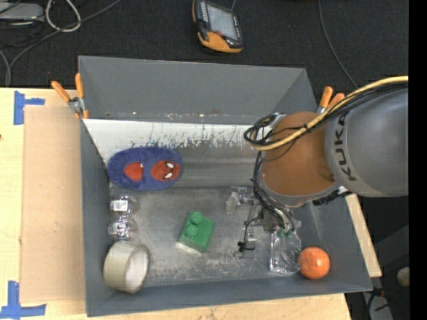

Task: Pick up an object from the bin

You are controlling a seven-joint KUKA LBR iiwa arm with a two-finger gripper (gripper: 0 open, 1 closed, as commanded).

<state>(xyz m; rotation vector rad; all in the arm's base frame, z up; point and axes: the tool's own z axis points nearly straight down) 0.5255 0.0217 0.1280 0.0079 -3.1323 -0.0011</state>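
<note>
In the grey bin, a tape roll lies in the near left corner. Just above it, by the left wall, are two small clear plastic pieces. Further back against the far wall rests a blue plush oval with two red patches. A green block, studded on top, lies tilted on the floor near the middle. To its right the gripper hangs low over the bare floor, apart from the block and nearer to a crumpled clear bag. Whether the gripper is set wide or narrow cannot be told, as the orange wrist cover and cables hide much of it. An orange ball touches the bag's right side, in the near right corner.
</note>
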